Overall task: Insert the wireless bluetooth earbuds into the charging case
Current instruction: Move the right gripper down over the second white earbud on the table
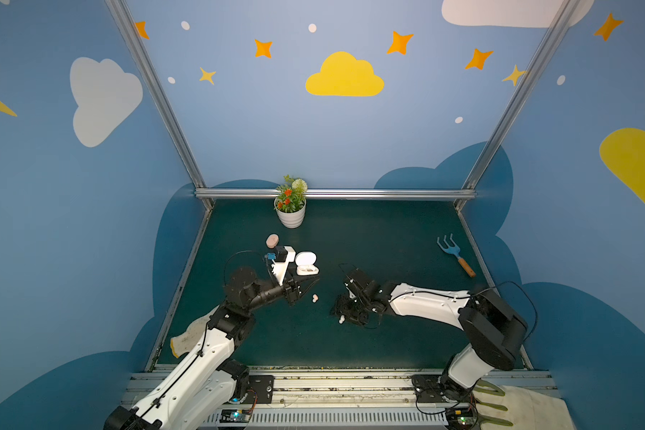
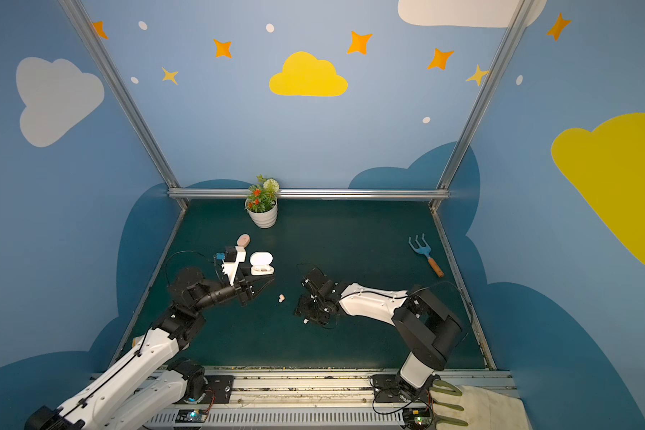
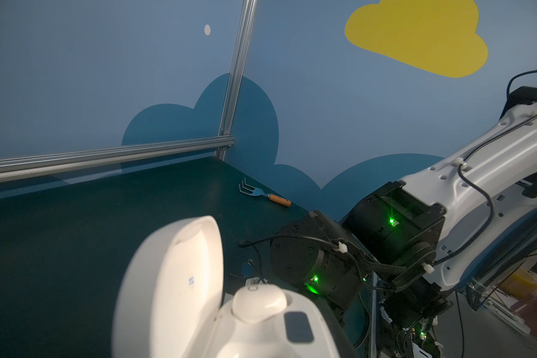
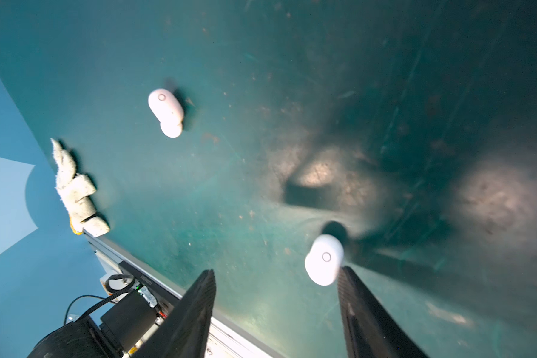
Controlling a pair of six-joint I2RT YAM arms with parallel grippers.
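The white charging case (image 1: 307,263) stands open on the green mat with its lid (image 3: 174,279) up. One whitish earbud (image 3: 259,302) sits in its base, next to a dark recess. My left gripper (image 1: 309,283) lies against the case's near side. In the left wrist view the case fills the jaw area and hides the fingers. Two small earbuds (image 1: 315,297) lie loose between the arms. My right gripper (image 4: 276,271) hangs open just over the mat. A white earbud (image 4: 324,259) lies at the tip of one of its fingers (image 4: 360,310), untouched by the other.
A closed pink case (image 1: 272,240) lies behind the left gripper. A white flower pot (image 1: 290,210) stands at the back rail and a blue hand rake (image 1: 457,255) lies at the right. One work glove (image 1: 187,335) hangs at the left edge, and others (image 1: 499,405) lie front right.
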